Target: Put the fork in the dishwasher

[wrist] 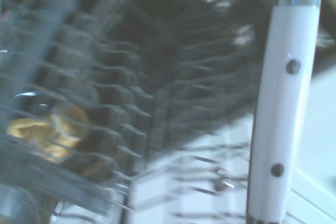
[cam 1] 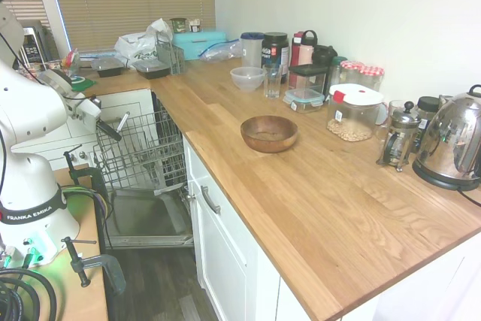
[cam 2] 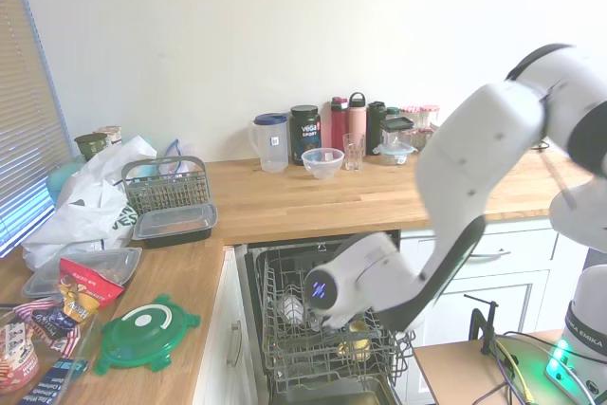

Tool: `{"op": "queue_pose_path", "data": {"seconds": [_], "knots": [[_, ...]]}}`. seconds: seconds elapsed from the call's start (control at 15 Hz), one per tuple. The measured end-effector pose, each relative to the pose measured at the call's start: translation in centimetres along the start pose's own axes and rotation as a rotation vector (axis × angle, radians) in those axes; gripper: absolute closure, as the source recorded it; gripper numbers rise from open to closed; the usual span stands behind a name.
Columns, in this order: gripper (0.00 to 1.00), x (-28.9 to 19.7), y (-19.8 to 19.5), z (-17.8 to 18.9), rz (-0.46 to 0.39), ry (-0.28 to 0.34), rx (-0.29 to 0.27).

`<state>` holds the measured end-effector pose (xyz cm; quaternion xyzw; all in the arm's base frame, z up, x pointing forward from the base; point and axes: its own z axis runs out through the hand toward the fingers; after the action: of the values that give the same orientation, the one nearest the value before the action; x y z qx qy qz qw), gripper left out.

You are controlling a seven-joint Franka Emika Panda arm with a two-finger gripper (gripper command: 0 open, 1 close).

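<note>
The gripper point(cam 1: 111, 130) is closing on the fork point(cam 1: 122, 122), holding it over the dishwasher point(cam 1: 146, 219) rack point(cam 1: 143, 152), at the bowl's point(cam 1: 269, 133) nine o'clock. Risk: the fork is angling upward; releasing here risks slipping between wires.
</note>
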<state>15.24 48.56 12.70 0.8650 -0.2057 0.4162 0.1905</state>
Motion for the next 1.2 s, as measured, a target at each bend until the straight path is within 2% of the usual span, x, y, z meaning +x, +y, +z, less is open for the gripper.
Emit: {"op": "queue_pose_path", "data": {"seconds": [0.07, 0.13, 0.27, 0.4, 0.93, 1.2], "knots": [[0.00, -0.3, -2.0, 1.0, 0.009, 0.007, -0.005], [0.00, -0.5, -4.0, 1.3, 0.017, -0.008, -0.015], [0.00, 0.0, -7.3, -0.4, 0.018, -0.040, -0.006], [0.00, 0.5, -8.4, -2.1, 0.027, -0.038, 0.006], [0.00, 3.5, -8.0, -1.8, 0.050, -0.037, -0.015], [0.00, 6.3, -5.5, -3.9, 0.103, -0.004, 0.018]]}}
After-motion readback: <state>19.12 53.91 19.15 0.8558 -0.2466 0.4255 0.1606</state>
